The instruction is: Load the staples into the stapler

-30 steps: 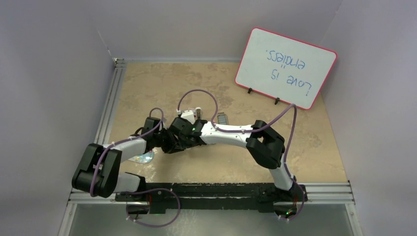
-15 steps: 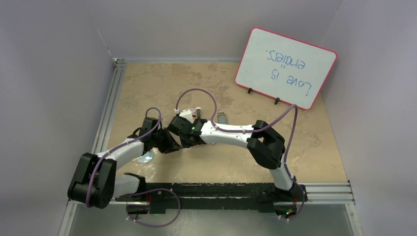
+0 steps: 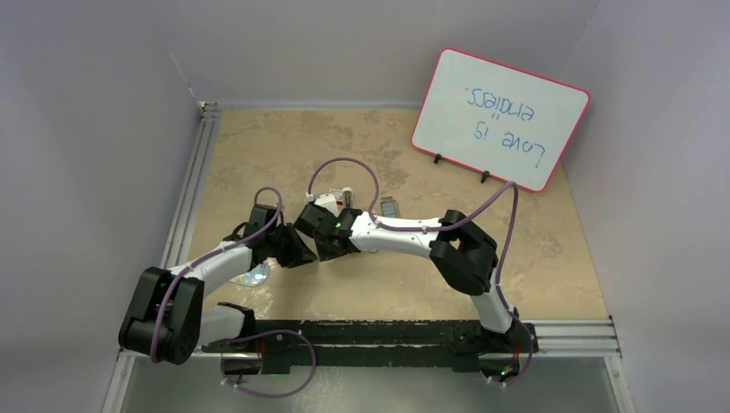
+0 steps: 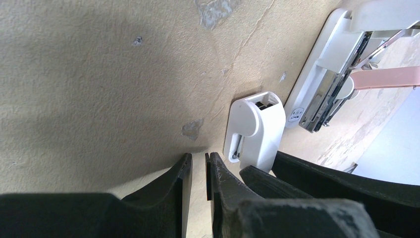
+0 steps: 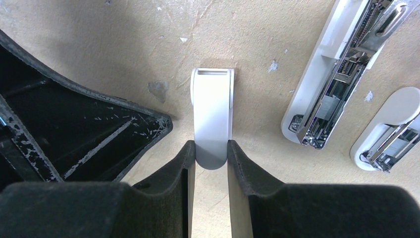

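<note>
The right gripper has little room sideways. Just to its left sits the left gripper, its tips close beside the white plastic piece that fills the right one's jaws. To its right lies the opened stapler, with a strip of bare table between. Ahead of both grippers, beyond the piece, the table is open.
</note>
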Motion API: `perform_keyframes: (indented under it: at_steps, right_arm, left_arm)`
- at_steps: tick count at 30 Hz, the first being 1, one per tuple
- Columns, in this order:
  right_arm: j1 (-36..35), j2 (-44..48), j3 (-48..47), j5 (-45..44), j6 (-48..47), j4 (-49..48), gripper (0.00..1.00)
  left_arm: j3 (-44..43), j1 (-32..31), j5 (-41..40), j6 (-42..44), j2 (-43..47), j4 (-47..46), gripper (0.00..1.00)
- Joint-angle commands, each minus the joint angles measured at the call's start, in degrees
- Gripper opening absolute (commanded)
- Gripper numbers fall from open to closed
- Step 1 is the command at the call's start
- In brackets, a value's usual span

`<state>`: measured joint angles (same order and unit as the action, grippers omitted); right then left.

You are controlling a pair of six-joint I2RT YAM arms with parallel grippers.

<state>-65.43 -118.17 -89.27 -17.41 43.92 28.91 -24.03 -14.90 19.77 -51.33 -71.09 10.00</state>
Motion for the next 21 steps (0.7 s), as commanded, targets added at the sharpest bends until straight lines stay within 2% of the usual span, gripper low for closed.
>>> perform_keyframes:
  at_steps: [1, 3, 5, 6, 11, 17, 19, 21]
  right_arm:
    - [-0.01, -2.98, -0.43, 1.50, 0.57, 2.01, 0.19]
    - [0.25, -2.00, -2.34, 0.12, 0.37, 2.23, 0.28]
    - [0.64, -0.42, -4.47, -2.11, -0.07, 2.42, 0.44]
    - [1.20, 0.43, -5.45, -2.94, -0.16, 2.46, 0.48]
    - [4.77, 4.18, -8.75, -4.90, -1.20, 2.29, 0.54]
    - [7.81, 9.33, -7.21, -9.86, -1.64, 0.96, 0.57]
    - [9.64, 10.43, -6.82, -12.60, -0.91, 1.37, 0.58]
    - [10.71, 11.31, -6.51, -14.34, -1.50, 0.67, 0.63]
  left_arm:
    - [-1.81, -0.04, -1.48, 1.58, 0.15, 0.30, 0.17]
    - [-1.98, -0.05, -1.65, 1.46, 0.32, 0.47, 0.17]
    - [-2.23, -0.05, -1.77, 1.40, 0.71, 0.81, 0.17]
    - [-2.44, 0.00, -1.90, 1.33, 0.98, 1.08, 0.17]
    - [-3.26, -0.05, -2.64, 1.36, 2.44, 2.43, 0.18]
    - [-4.95, -0.05, -3.38, 1.86, 4.79, 4.67, 0.19]
    - [-5.93, -0.05, -2.19, 2.26, 5.87, 5.07, 0.23]
    - [-7.25, 0.03, -0.88, 2.68, 6.92, 5.18, 0.33]
